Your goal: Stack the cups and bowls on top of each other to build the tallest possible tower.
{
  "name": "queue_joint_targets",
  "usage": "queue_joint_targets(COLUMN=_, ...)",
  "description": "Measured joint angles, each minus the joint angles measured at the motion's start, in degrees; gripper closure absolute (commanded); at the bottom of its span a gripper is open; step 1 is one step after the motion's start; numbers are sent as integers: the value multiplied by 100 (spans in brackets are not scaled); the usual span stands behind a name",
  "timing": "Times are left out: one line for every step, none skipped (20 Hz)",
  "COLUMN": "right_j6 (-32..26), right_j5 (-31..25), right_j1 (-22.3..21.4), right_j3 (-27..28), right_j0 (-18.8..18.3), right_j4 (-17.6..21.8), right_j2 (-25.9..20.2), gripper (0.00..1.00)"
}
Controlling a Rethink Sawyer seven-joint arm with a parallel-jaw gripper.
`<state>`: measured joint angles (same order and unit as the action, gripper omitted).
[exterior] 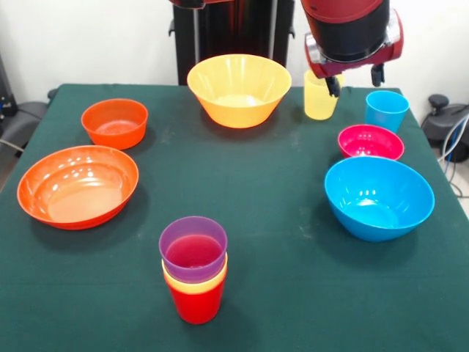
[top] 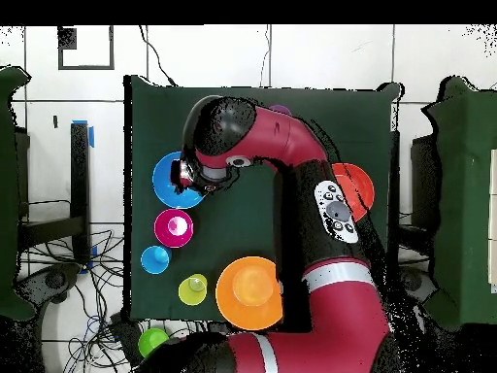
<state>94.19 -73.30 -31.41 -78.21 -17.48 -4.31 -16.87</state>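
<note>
The gripper [exterior: 356,79] is seen high over the table's right side; its fingers are apart. The pale yellow cup [exterior: 319,97] is stood beyond it, beside the blue cup [exterior: 385,110]. The tower [exterior: 194,277], a red cup with yellow-orange and purple cups nested in it, is set near the front edge. The green table [exterior: 271,220] is ringed with five bowls.

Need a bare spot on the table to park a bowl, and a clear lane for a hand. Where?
Free: the middle cloth between the wide orange bowl, the yellow-orange bowl, the large blue bowl and the cup stack. Both front corners beside the stack are bare too. Crowded: pale yellow cup, blue cup, pink bowl beyond the gripper.
</note>
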Motion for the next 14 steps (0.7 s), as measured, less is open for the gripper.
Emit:
queue_joint_targets(right_j6=8, right_j5=128, right_j1=0, right_j3=-22, right_j0=9, right_j4=-11, right_j2=0, gripper=0)
queue_joint_targets(right_j6=8, right_j5=175, right_j1=-1, right_j3=-31, right_j0=10, right_j4=-14, right_j2=1, gripper=0)
queue_joint_targets(right_j6=8, right_j5=241, right_j1=-2, right_j3=-48, right_j0=9, right_j4=-20, right_j2=1, gripper=0)
queue_joint_targets(right_j6=9, right_j5=381, right_j1=-1, right_j3=-77, right_j0=11, right_j4=-30, right_j2=4, gripper=0)
queue_joint_targets(right_j6=9, right_j5=470, right_j1=2, right_j3=-94, right_j0=12, right_j4=-37, right_j2=6, gripper=0)
queue_joint_targets(right_j6=9, right_j5=532, right_j1=3, right_j3=-102, right_j0=12, right_j4=-45, right_j2=7, gripper=0)
queue_joint_targets(right_j6=9, right_j5=594, right_j1=4, right_j3=-111, right_j0=13, right_j4=-53, right_j2=7, gripper=0)
queue_joint_targets(right_j6=9, right_j5=632, right_j1=4, right_j3=-114, right_j0=15, right_j4=-60, right_j2=9, gripper=0)
queue_joint_targets(right_j6=9, right_j5=669, right_j1=5, right_j3=-116, right_j0=16, right_j4=-68, right_j2=10, gripper=0)
queue_joint_targets(right_j6=9, right_j5=741, right_j1=10, right_j3=-115, right_j0=25, right_j4=-98, right_j2=11, gripper=0)
queue_joint_targets(right_j6=9, right_j5=757, right_j1=13, right_j3=-116, right_j0=31, right_j4=-110, right_j2=11, gripper=0)
queue_joint_targets(right_j6=9, right_j5=763, right_j1=16, right_j3=-118, right_j0=41, right_j4=-124, right_j2=12, gripper=0)
queue_joint_targets(right_j6=9, right_j5=769, right_j1=18, right_j3=-119, right_j0=51, right_j4=-139, right_j2=13, gripper=0)
queue_joint_targets(right_j6=9, right_j5=768, right_j1=17, right_j3=-123, right_j0=57, right_j4=-145, right_j2=13, gripper=0)
